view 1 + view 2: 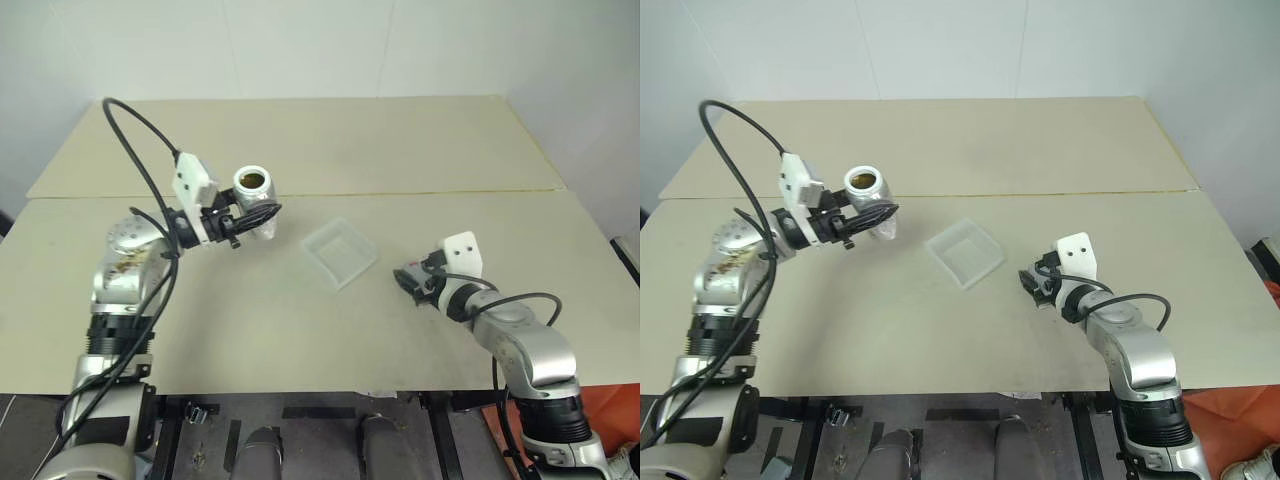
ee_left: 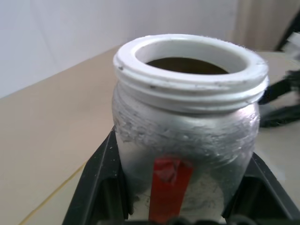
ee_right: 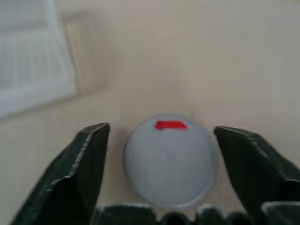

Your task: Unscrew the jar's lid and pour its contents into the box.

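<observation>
The left tool [image 1: 262, 213] is clenched on the one jar [image 1: 254, 196], holding it upright above the desk [image 1: 300, 140] on the left, its mouth uncapped and facing up. The single box [image 1: 340, 252] lies on the desk to the right of the jar and somewhat nearer, so the pour calls for carrying the jar rightward over it and tipping the jar's long axis down toward the tray; the left arm is the one placed for this. The right tool [image 3: 159, 154] stands released, its fingers apart either side of the one lid [image 3: 169, 159], which rests on the desk right of the box. Brown contents [image 2: 185, 65] show inside the jar's mouth; their number cannot be told.
</observation>
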Action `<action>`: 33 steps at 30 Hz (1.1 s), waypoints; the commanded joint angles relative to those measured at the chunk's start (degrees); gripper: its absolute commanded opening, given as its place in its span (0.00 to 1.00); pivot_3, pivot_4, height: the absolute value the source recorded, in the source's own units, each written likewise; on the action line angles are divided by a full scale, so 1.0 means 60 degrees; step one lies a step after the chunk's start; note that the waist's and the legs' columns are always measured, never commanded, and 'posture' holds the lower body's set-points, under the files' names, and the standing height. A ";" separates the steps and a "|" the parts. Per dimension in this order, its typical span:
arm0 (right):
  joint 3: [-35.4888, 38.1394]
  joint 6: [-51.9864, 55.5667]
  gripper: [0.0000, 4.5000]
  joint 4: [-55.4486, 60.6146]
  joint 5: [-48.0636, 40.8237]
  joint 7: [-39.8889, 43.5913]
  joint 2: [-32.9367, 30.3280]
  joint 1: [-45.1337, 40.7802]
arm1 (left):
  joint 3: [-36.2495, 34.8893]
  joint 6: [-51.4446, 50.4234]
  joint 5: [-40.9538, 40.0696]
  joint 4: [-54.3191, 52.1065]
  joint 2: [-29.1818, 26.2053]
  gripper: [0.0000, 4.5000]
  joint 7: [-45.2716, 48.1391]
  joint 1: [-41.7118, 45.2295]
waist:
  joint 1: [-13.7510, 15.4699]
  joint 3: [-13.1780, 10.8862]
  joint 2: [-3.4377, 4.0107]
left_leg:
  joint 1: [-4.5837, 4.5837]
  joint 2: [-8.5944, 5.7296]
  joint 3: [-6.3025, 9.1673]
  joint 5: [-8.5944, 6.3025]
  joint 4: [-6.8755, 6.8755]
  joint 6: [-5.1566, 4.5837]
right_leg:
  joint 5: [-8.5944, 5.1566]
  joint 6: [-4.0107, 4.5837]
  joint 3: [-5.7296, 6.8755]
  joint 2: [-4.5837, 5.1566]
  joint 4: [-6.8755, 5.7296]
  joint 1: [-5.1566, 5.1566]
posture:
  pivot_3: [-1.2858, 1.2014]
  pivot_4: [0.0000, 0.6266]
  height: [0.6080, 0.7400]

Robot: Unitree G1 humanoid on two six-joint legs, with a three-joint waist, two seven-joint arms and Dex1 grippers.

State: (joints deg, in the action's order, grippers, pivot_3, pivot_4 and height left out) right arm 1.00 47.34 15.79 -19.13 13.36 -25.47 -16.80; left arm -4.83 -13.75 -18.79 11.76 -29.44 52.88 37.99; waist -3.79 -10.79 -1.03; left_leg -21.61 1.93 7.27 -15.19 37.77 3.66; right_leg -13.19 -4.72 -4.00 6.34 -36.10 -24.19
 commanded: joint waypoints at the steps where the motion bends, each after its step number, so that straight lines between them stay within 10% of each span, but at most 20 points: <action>1: 0.0267 0.0119 0.99 0.0791 -0.0004 0.0270 -0.0318 0.0284 | 0.0188 0.0427 0.0753 -0.0439 0.0303 0.43 -0.1247 0.0152 | 0.0002 0.0000 0.0000 | 0.0002 0.0000 0.0001 0.0000 0.0000 0.0000 | 0.0000 0.0000 0.0000 0.0000 0.0001 0.0003 | 0.52 0.24 1.00; 10: 0.2341 0.3570 0.99 0.3195 -0.3274 0.2105 -0.2110 -0.0398 | 0.2653 0.4851 0.5787 0.1309 -0.0450 0.43 -0.4053 0.1335 | 0.0045 0.0000 -0.0001 | 0.0017 -0.0002 -0.0002 0.0000 0.0000 0.0000 | 0.0004 0.0001 -0.0001 -0.0001 0.0003 0.0018 | 0.52 0.24 1.00; 15: 0.2723 0.4968 0.99 0.2900 -0.4876 0.2759 -0.2684 -0.2276 | 0.5468 0.7660 1.1208 0.4141 -0.1212 0.43 -0.9121 0.3791 | 0.0190 -0.0003 -0.0006 | 0.0017 -0.0005 -0.0001 -0.0001 -0.0003 -0.0002 | 0.0010 -0.0004 0.0000 -0.0001 0.0024 0.0026 | 0.52 0.24 1.00; 21: 0.2332 0.4992 0.99 0.2711 -0.5634 0.3341 -0.3226 -0.3442 | 0.9055 0.6736 1.5926 0.6946 -0.0497 0.43 -1.4003 0.6634 | 0.0399 -0.0003 -0.0006 | -0.0064 -0.0027 0.0003 -0.0002 0.0014 -0.0002 | 0.0030 -0.0041 0.0011 0.0017 0.0018 0.0000 | 0.52 0.24 1.00; 33: 0.2564 0.4821 0.99 0.2829 -0.6019 0.2419 -0.2473 -0.3314 | 1.1001 0.5904 1.7409 0.8406 0.0981 0.43 -1.5172 0.7546 | 0.0450 -0.0004 -0.0009 | -0.0101 -0.0030 -0.0004 0.0001 0.0014 0.0002 | 0.0033 -0.0048 0.0010 0.0023 0.0008 -0.0042 | 0.52 0.24 1.00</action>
State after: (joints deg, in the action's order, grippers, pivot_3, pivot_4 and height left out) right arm 14.32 77.52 30.49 -53.72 28.48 -40.26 -36.77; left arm 61.40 22.69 85.86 61.46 -23.19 -37.03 81.09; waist -1.09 -10.82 -1.09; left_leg -22.21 1.75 7.25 -15.18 37.85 3.67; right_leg -12.99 -5.01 -3.93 6.48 -36.06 -24.44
